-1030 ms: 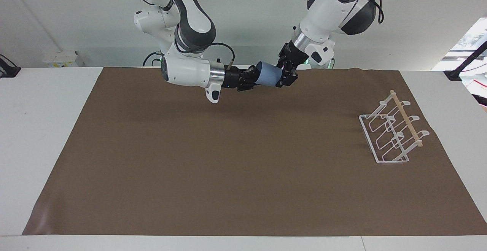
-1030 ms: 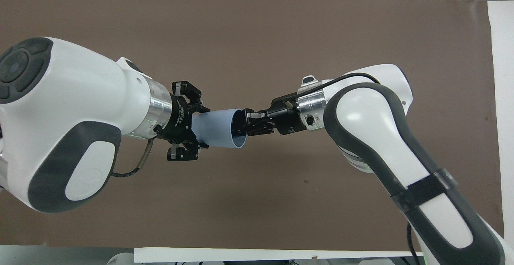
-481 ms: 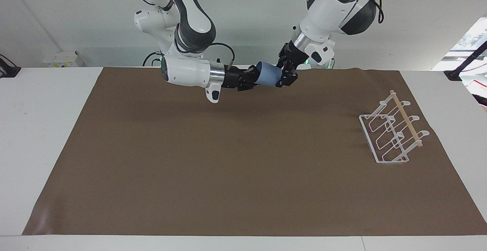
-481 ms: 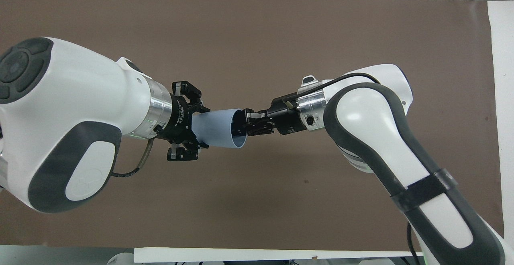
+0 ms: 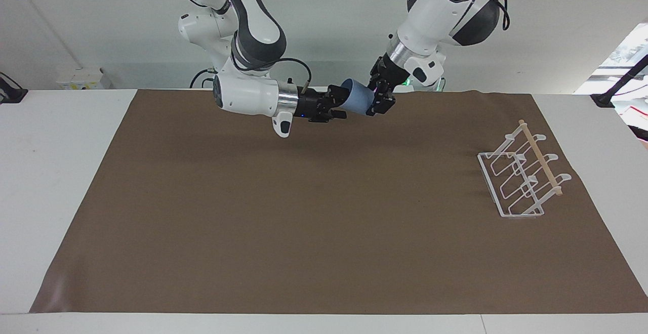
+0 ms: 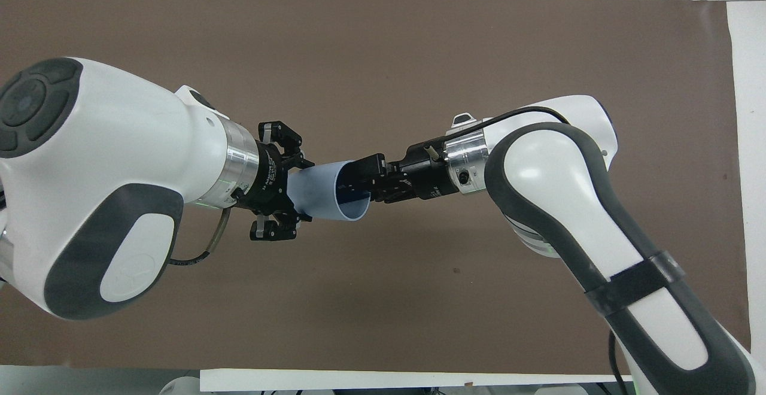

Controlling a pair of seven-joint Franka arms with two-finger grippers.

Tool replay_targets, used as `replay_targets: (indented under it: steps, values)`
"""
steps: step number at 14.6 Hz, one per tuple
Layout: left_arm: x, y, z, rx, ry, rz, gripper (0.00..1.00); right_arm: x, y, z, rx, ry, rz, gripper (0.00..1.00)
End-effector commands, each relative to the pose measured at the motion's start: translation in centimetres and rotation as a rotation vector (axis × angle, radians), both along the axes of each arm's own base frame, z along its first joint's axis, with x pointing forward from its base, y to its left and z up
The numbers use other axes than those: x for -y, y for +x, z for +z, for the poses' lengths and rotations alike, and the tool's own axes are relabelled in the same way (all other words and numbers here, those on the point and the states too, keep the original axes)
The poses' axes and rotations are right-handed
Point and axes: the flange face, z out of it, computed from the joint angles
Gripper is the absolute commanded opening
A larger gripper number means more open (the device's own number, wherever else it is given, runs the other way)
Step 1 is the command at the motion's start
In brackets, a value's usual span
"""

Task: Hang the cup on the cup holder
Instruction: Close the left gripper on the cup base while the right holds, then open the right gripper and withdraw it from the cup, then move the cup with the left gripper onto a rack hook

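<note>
Item, upper centre of the facing view: the cup point(image 5: 357, 101), light blue, lying sideways in the air over the mat's edge nearest the robots. The left gripper point(image 5: 377, 102) is clamped on its narrow base. The right gripper point(image 5: 338, 103) is at its rim with fingers spread, gripping nothing. We judge the handover the step in hand: the right arm should draw straight back, clear of the rim, before the left arm swings away. Item, the cup holder point(image 5: 521, 177), white wire, unloaded, well apart at the left arm's end. Item, brown mat point(image 5: 304, 222) on a white table point(image 5: 61, 172). Pale wall point(image 5: 329, 30) at the frame's top.
</note>
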Motion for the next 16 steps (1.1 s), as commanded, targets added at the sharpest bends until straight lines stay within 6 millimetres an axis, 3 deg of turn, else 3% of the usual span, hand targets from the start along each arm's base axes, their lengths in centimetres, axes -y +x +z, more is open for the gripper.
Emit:
replay_targets:
  steps: [1,5,7,9,13,16]
  values:
    - [0.4,-1.1,0.3,0.005,0.006,-0.024,0.0,2.1,0.8,2.7,0.008,0.021,-0.071,0.99]
    - [0.3,-1.1,0.2,0.004,0.009,-0.026,0.0,6.2,0.9,7.5,0.028,0.031,-0.154,0.99]
    - [0.0,-1.0,0.1,0.02,0.041,-0.033,0.0,10.4,1.6,9.3,0.083,-0.026,-0.201,0.99]
    - [-0.6,-0.9,-0.3,0.019,0.081,-0.043,0.0,16.1,1.8,10.9,0.187,-0.202,-0.214,0.99]
    - [-2.9,-0.8,-1.0,0.05,0.276,-0.155,0.0,27.2,1.8,11.6,0.233,-0.529,-0.192,0.99]
    - [-6.0,-0.4,-1.2,0.101,0.539,-0.313,0.0,31.1,1.6,10.7,0.246,-0.774,-0.142,0.99]
